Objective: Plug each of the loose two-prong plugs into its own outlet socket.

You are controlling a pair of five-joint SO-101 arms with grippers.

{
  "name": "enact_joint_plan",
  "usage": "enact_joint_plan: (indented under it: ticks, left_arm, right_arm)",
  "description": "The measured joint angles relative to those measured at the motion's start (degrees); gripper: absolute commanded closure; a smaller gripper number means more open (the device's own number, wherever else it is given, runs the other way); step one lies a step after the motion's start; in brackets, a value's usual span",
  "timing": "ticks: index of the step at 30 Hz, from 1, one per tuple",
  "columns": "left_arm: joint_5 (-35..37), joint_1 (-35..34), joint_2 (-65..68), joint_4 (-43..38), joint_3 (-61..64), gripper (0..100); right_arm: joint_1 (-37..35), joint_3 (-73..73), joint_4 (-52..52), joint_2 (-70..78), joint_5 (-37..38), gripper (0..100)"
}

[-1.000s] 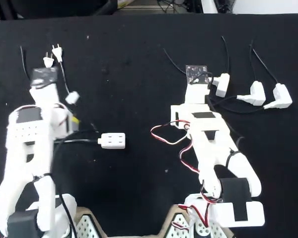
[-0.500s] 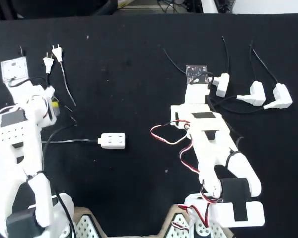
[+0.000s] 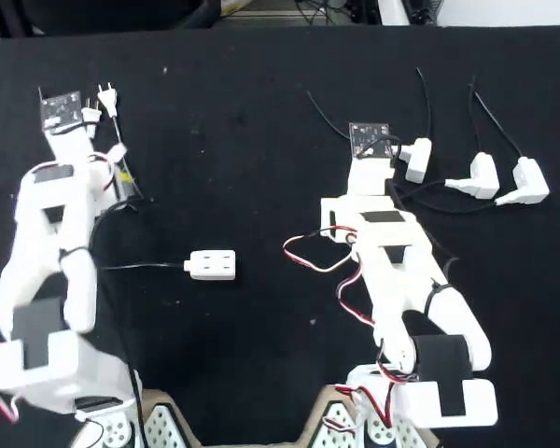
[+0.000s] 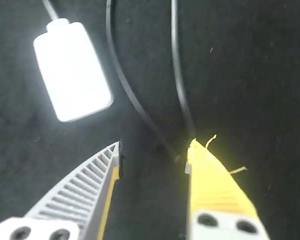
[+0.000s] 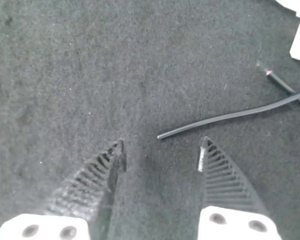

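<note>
Two small white two-prong plugs (image 3: 91, 114) (image 3: 107, 93) lie at the far left of the black cloth, their black cords trailing toward me. My left arm (image 3: 51, 215) stretches up to them, wrist right beside the nearer plug. My left gripper (image 4: 152, 150) is open just above the cloth; a white outlet block (image 4: 72, 77) with its cord lies ahead of the fingertips, and two black cords run between them. The white outlet block (image 3: 212, 264) lies mid-table on its cord. My right gripper (image 5: 160, 145) hangs open over bare cloth by a loose black cable end (image 5: 162, 135).
Three white corded pieces (image 3: 417, 159) (image 3: 481, 175) (image 3: 527, 182) lie at the far right, just beyond my right arm (image 3: 383, 233); whether they are sockets or plugs I cannot tell. Black cables cross the cloth around them. Red and white servo wires loop beside the right arm.
My left arm swung to the far left edge, then came back right and farther up the table to the two small plugs. The right arm has not moved.
</note>
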Motion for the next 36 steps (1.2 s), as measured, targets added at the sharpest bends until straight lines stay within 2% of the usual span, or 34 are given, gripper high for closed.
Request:
enact_joint_plan:
  ticks: [10, 14, 16, 21, 36]
  left_arm:
    - [16.26, 0.7, 18.02, 0.26, -13.36, 78]
    - [22.86, -0.26, 22.42, 4.4, -19.25, 79]
    - [24.7, -0.53, 24.26, 7.38, -22.51, 82]
    - [25.58, -0.53, 28.57, 14.07, -31.12, 94]
    - [26.2, -1.05, 30.95, 22.42, -35.87, 94]
  right_arm:
    - [0.0, 0.0, 0.0, 0.0, 0.0, 77.6]
    - [0.0, 0.0, 0.0, 0.0, 0.0, 77.6]
    - [0.0, 0.0, 0.0, 0.0, 0.0, 77.6]
    - [0.0, 0.0, 0.0, 0.0, 0.0, 77.6]
    - [0.0, 0.0, 0.0, 0.0, 0.0, 77.6]
